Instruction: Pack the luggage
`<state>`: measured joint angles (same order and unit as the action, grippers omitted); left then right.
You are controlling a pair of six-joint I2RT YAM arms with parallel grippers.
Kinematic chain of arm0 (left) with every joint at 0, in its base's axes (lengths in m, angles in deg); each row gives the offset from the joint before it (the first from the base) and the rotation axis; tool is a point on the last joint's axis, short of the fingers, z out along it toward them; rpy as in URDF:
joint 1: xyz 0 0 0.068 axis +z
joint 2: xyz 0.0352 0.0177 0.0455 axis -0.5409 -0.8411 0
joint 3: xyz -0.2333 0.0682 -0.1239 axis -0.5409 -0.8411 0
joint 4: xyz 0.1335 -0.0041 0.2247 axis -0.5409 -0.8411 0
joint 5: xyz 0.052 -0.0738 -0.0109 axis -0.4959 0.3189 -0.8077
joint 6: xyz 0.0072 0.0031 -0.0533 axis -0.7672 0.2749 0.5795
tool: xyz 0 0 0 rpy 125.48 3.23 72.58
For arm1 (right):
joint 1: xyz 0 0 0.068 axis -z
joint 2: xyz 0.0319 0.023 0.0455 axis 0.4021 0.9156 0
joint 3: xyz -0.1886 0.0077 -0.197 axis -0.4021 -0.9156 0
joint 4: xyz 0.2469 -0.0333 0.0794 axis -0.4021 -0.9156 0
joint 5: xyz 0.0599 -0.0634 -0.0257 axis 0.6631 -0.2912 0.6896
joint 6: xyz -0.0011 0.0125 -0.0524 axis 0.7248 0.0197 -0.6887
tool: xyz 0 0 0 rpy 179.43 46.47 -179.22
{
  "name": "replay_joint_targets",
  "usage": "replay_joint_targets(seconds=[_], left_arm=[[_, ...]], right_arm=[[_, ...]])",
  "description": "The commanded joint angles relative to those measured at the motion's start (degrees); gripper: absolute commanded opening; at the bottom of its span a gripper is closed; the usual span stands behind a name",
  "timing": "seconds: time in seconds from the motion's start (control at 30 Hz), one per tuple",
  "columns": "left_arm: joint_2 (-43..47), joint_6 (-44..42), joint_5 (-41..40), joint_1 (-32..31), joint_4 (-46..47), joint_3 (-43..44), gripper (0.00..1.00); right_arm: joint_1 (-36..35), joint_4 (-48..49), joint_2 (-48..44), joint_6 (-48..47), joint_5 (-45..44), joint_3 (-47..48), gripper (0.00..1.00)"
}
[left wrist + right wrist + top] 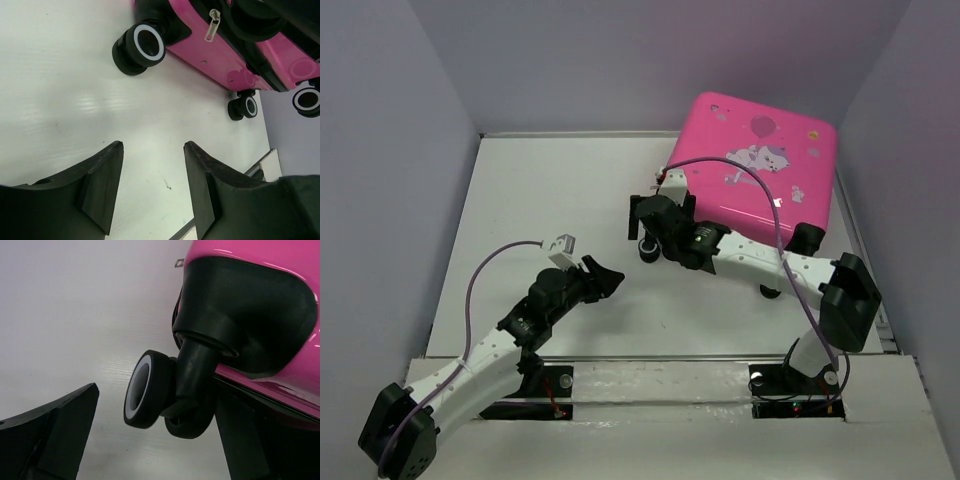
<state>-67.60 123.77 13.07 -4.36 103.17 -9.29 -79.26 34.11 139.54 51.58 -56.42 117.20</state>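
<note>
One luggage (760, 150), hot pink, lid shut, lies flat on the far right of the desk (540, 200), cat-and-balloon face up, wheel end toward the arms. Wheels (146, 44): three in the left wrist view, black with white rings. One zipper pull (213, 24) hangs at the black trim. Two arms, two end effectors, one purple cable (472, 300) along each arm. Left end effector (605, 278) open, nothing between its fingers, over bare desk left of the luggage, well apart from it. Right end effector (642, 232) open wide at the luggage's near left corner, straddling a corner wheel (150, 390); one finger clear of it, the other's contact hidden. Desk white, matte. Three plain pale grey walls (620, 60) enclose it
</note>
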Motion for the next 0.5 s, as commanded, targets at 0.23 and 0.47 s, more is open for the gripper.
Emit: replay_joint_targets(seconds=[0.23,0.47], left_arm=[[-0.3,-2.0,0.9,0.2,7.3,-2.7,0.62],[-4.5,-6.2,4.3,-0.2,13.3,-0.6,0.53]], right_arm=[[2.2,-7.9,4.5,4.3,-6.1,8.0,0.22],[4.9,14.8,-9.3,10.3,9.4,-15.6,0.07]])
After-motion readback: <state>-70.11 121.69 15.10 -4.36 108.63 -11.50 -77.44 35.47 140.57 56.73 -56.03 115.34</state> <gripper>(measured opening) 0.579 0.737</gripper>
